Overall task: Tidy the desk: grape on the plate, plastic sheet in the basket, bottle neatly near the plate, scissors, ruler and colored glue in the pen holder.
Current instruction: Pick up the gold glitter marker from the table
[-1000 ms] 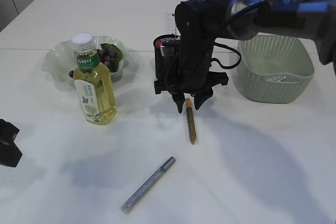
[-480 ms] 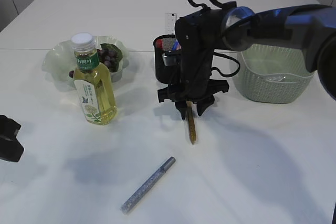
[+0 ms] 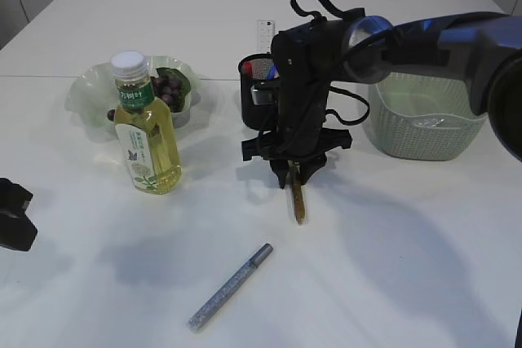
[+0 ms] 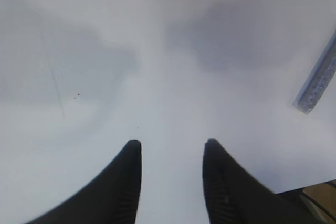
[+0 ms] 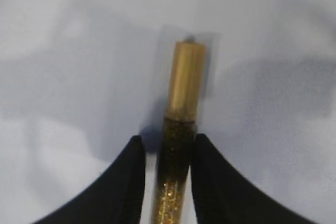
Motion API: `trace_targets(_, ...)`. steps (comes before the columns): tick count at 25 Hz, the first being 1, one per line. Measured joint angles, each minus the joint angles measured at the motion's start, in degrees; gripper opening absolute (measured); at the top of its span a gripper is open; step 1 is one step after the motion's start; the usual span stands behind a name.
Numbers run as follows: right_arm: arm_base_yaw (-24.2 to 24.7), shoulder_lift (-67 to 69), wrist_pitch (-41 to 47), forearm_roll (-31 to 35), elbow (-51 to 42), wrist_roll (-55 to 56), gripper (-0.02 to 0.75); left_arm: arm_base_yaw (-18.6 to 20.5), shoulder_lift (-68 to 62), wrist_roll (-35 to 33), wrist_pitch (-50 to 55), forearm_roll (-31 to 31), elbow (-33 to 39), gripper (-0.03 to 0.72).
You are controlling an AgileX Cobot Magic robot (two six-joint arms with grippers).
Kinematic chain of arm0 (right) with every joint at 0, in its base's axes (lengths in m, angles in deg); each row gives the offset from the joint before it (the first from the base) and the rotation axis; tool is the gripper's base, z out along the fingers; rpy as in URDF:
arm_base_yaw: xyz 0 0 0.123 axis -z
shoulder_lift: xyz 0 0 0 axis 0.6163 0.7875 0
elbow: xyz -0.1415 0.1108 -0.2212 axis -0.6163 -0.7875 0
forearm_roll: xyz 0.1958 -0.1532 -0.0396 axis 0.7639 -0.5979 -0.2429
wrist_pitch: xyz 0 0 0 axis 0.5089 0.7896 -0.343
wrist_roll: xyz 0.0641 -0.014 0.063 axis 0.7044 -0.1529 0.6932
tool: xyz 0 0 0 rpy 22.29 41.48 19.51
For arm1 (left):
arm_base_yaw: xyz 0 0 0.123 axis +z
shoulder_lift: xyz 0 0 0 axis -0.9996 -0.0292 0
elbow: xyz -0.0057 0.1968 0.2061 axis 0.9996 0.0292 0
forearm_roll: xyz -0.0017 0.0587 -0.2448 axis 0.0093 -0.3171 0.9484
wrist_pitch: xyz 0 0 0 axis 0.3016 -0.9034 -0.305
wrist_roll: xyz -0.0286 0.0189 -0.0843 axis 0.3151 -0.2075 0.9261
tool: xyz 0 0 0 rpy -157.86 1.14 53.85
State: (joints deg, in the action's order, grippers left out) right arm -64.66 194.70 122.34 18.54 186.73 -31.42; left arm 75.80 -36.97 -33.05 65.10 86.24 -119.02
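Observation:
A gold glitter glue pen [image 3: 298, 203] lies on the white table, and it also shows in the right wrist view [image 5: 185, 77]. My right gripper [image 3: 294, 175] is down at the pen's far end, with its fingers [image 5: 167, 139] closing round the barrel just behind the gold cap. A silver glitter glue pen [image 3: 231, 287] lies nearer the front; its end shows in the left wrist view [image 4: 317, 80]. My left gripper [image 4: 172, 142] is open and empty over bare table at the left edge [image 3: 12, 226]. Grapes [image 3: 167, 87] lie on the pale green plate [image 3: 81, 91]. The yellow bottle [image 3: 147, 132] stands upright before the plate.
A black pen holder [image 3: 254, 91] stands behind my right arm, with a white ruler [image 3: 266, 34] and red and blue items sticking out. A green woven basket [image 3: 424, 116] stands at the right with something shiny inside.
My right gripper has come down onto the gold glue pen and its fingers have narrowed slightly, closing round the barrel. The left arm has stayed still.

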Motion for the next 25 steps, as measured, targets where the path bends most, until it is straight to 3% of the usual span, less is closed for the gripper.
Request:
trace_targets(8,0.1,0.0,0.0,0.0,0.1,-0.9,0.097,0.0,0.0,0.0,0.0,0.0,0.0,0.289)
trace_targets(16,0.2,-1.1,0.4,1.0,0.1,-3.0,0.073,0.0,0.0,0.0,0.0,0.0,0.0,0.289)
trace_targets(20,1.0,-5.5,1.5,5.9,0.1,-10.4,0.072,0.0,0.0,0.0,-0.1,0.0,0.0,0.289)
trace_targets(25,5.3,-11.3,1.5,19.3,0.1,-23.6,0.071,0.0,0.0,0.0,-0.2,0.0,0.0,0.289)
